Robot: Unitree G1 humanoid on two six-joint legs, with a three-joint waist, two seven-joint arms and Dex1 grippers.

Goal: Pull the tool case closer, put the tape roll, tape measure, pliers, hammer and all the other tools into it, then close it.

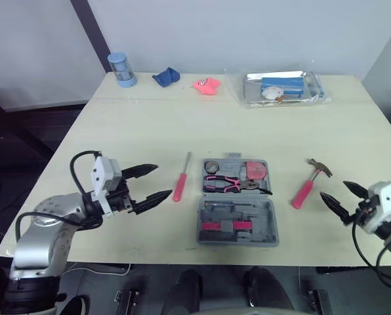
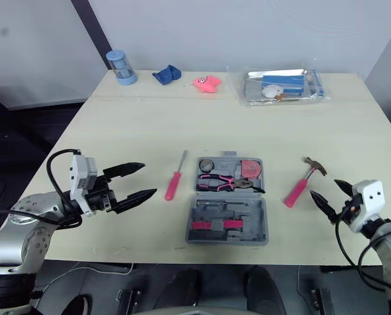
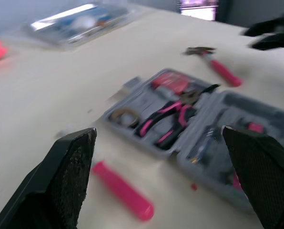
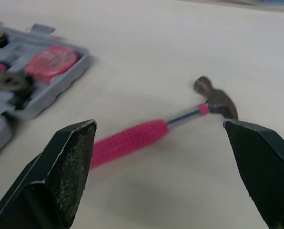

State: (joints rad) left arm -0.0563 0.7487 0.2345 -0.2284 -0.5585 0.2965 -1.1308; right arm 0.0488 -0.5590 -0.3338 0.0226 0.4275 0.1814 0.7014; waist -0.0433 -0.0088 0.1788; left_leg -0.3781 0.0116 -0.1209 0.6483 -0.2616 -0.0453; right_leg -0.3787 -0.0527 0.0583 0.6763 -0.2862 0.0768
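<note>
The grey tool case (image 1: pixel 238 222) lies open near the table's front edge, its far half holding the tape roll (image 1: pixel 212 165), the pink pliers (image 1: pixel 229 184) and the red tape measure (image 1: pixel 254 170). A pink-handled screwdriver (image 1: pixel 181 178) lies just left of the case. A pink-handled hammer (image 1: pixel 309 183) lies to its right. My left gripper (image 1: pixel 147 184) hovers open left of the screwdriver, pointing at it. My right gripper (image 1: pixel 344 199) is open at the front right, just short of the hammer (image 4: pixel 156 131), with nothing between its fingers.
At the table's far edge stand a blue cup (image 1: pixel 121 69), a blue cloth (image 1: pixel 166 77), a pink toy (image 1: pixel 206 85) and a clear bag of items (image 1: pixel 283 88). The table's front edge runs close below the case.
</note>
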